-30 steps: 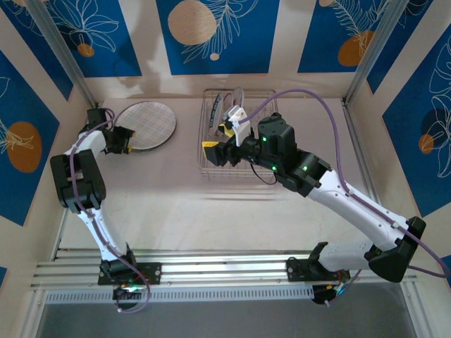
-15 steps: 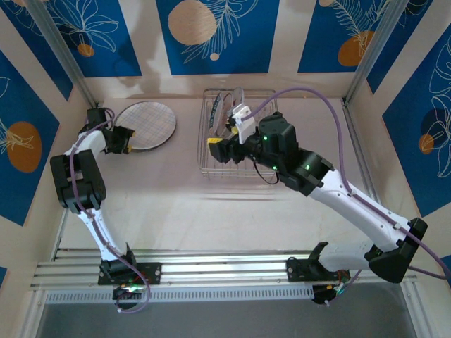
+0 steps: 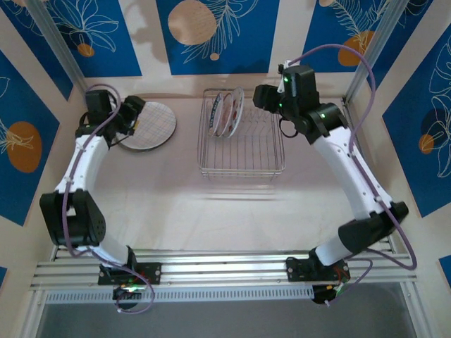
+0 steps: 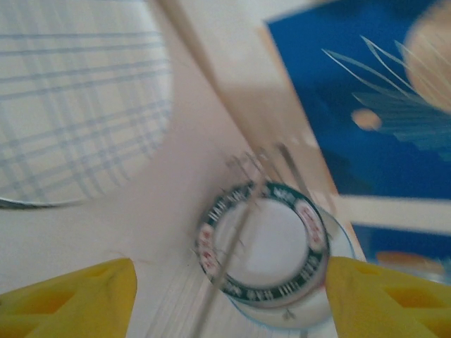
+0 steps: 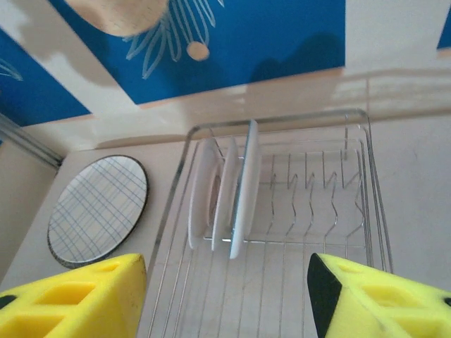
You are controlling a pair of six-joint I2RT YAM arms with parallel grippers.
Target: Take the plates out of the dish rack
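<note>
A silver wire dish rack (image 3: 243, 151) is sitting toward the back of a pale table (image 3: 211, 211), roughly midway between the two arms. Three plates (image 5: 225, 186) are standing on edge in the slots at the rack's left end, packed close together and leaning slightly. In the blurred left wrist view, the one facing the camera is a green-rimmed plate (image 4: 264, 246) with a white centre and small red motifs around its dark border.

A checked plate (image 3: 149, 125), pale with thin blue-grey crossing lines and a dark rim, is lying flat on the table to the left of the rack, apart from it.

The left gripper (image 3: 132, 114) is hanging at the left edge of the checked plate. It is not touching the plate. Its yellow fingers (image 4: 70, 296) are standing spread wide, with nothing between them, and are pointing toward the rack.

The right gripper (image 3: 259, 95) is hovering above the rack's back right corner, close to the back wall (image 3: 211, 81). Its claw is also spread wide, the two yellow pads (image 5: 77, 296) well apart and gripping nothing, and it is looking down on the three standing plates.
</note>
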